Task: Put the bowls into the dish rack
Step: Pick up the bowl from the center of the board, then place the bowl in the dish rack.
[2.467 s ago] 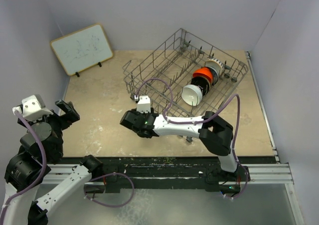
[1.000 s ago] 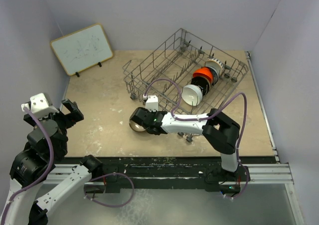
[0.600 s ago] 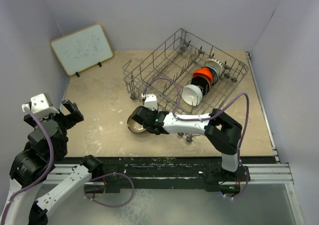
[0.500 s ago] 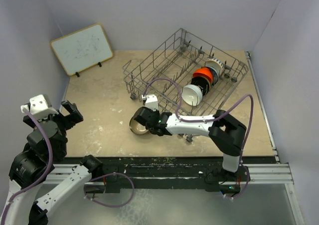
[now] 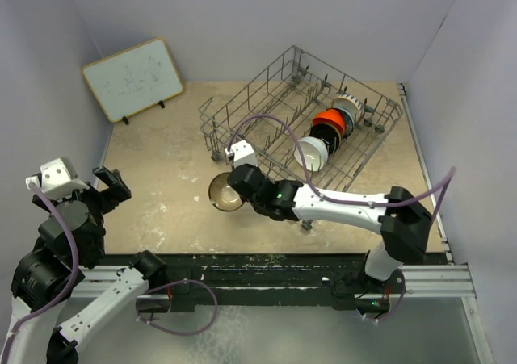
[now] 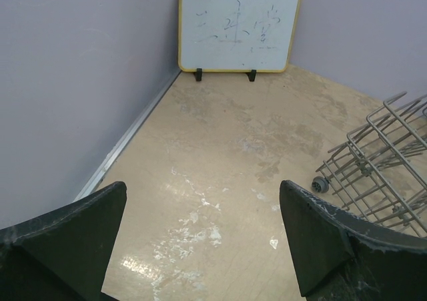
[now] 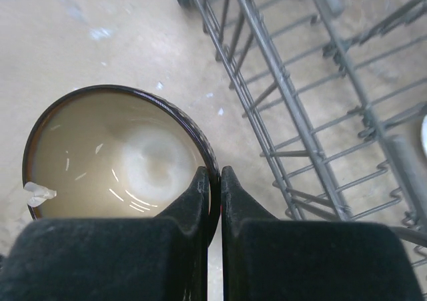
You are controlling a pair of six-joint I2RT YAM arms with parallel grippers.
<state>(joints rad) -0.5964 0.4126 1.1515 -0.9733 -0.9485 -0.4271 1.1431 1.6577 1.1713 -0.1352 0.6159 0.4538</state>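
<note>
A brown bowl with a cream inside sits just off the dish rack's near-left corner. My right gripper is shut on its rim, one finger inside and one outside. The dish rack is a grey wire basket. Standing on edge in its right half are a white bowl, an orange-red bowl, a dark patterned one and a cream one. My left gripper hangs open over bare table at the far left.
A white board leans on the back-left wall. Walls close in the table on the left, back and right. Several rack wheels rest on the beige tabletop.
My right gripper closed on the brown bowl's rim, and its arm stretched out, elbow swinging right. The bowl now shows its cream inside. The left arm shifted slightly.
</note>
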